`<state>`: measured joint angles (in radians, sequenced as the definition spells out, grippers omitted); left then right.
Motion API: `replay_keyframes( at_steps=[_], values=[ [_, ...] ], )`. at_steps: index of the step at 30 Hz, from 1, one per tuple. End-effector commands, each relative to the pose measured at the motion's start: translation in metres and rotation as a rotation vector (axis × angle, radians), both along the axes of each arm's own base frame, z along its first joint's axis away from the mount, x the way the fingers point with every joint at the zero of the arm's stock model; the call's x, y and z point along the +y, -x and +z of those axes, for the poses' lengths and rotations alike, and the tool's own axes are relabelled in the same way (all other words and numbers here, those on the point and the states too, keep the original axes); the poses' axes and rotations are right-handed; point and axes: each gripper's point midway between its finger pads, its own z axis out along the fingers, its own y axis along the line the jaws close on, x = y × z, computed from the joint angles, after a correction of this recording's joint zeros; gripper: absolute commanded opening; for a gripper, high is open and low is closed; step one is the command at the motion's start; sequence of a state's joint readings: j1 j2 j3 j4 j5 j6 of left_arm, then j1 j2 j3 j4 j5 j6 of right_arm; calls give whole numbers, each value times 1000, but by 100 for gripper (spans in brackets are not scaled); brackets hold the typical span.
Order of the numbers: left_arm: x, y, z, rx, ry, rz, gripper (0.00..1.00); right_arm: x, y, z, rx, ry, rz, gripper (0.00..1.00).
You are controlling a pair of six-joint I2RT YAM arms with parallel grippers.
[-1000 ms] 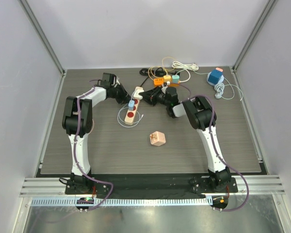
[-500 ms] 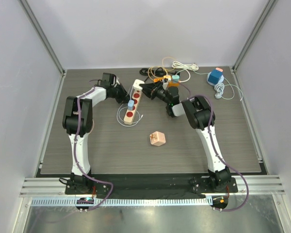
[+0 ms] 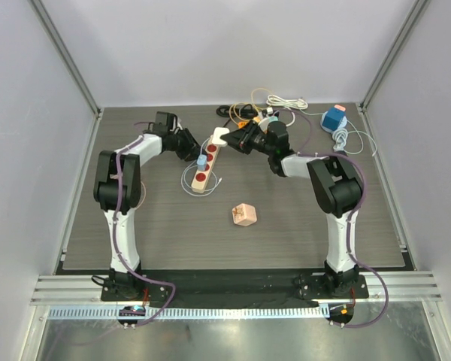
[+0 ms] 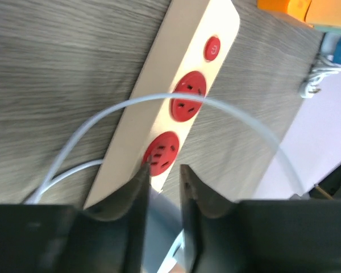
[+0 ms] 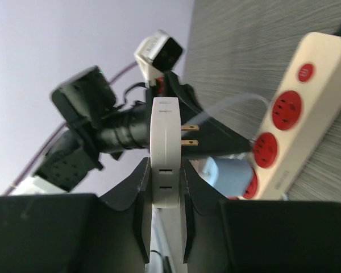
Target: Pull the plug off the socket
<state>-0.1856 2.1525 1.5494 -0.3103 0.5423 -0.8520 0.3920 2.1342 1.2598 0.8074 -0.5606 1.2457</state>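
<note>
Right tool (image 5: 165, 170) is clenched on the flat white plug (image 5: 165, 128), prongs bare off the beige red-socket power strip (image 4: 176, 51)'s 12 o'clock end; I reckon the barely parted left tool (image 4: 163, 170) is there steadying it.

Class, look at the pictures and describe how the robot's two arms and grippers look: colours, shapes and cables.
Both the left arm and the right arm have white tubular links, black joints and black bases. A purple cable runs along each. The left gripper and the right gripper each have two dark, curved fingers.
</note>
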Motion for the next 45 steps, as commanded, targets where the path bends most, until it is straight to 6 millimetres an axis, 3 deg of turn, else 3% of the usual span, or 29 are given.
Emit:
replay_keyframes(
  at_steps=[1,3,6,7,8,9,10,12,13,15,17,18,20,25,26,31,32,33,34,35,36,38,39,41,42,43,44,45],
  values=[
    [23,7,5,-3,-76,37,33,-27,6,5,-103,174,-45,1],
    [26,8,15,-23,-79,44,40,-45,9,-6,-93,247,-66,1],
    [30,14,19,-31,-88,44,44,-61,11,7,-132,331,-86,1],
    [33,18,15,-25,-97,47,46,-70,15,-10,-103,434,-78,1],
    [35,20,20,-39,-102,49,47,-76,17,3,-124,476,-92,1],
    [37,22,21,-43,-111,51,51,-85,19,-1,-117,539,-106,1],
    [41,26,17,-38,-132,56,52,-93,31,-11,-68,607,-93,1],
    [45,31,24,-46,-149,59,57,-115,37,-10,-86,747,-126,1],
    [47,33,23,-44,-157,62,57,-125,52,-23,-25,818,-99,1],
    [51,40,31,-58,-174,69,57,-144,71,-29,-8,949,-68,1],
    [55,45,35,-72,-191,82,57,-155,88,-37,-3,1017,-32,1],
    [56,47,46,-99,-189,89,58,-158,97,-30,-14,1028,-31,1],
    [58,57,45,-92,-190,96,58,-151,114,-31,-34,1027,0,1],
    [62,81,67,-141,-176,119,58,-88,140,-6,-180,975,77,1],
    [65,85,83,-177,-174,129,59,-61,154,-2,-221,958,130,1],
    [93,114,101,-161,-277,180,61,39,201,10,-306,723,294,1],
    [101,119,115,-194,-289,201,62,55,211,4,-308,690,328,1],
    [110,129,113,-180,-326,218,62,82,220,18,-388,604,343,1],
    [127,131,113,-194,-396,274,63,95,227,19,-393,559,350,1],
    [139,139,131,-248,-425,326,64,109,229,1,-378,554,369,1],
    [148,145,129,-251,-450,355,64,129,237,8,-418,502,382,1],
    [173,151,139,-286,-501,446,64,153,234,7,-409,473,364,1],
    [179,157,151,-319,-502,471,65,168,239,-10,-396,478,379,1],
    [195,166,155,-308,-529,506,65,189,237,-9,-391,458,353,1],
    [200,171,167,-331,-537,534,65,201,237,-27,-383,474,340,1],
    [204,175,168,-334,-549,553,65,209,238,-31,-382,466,341,1],
    [217,177,175,-355,-553,615,65,222,234,-22,-398,439,335,1],
    [218,180,171,-365,-550,623,65,230,235,-29,-383,437,346,1]
  ],
)
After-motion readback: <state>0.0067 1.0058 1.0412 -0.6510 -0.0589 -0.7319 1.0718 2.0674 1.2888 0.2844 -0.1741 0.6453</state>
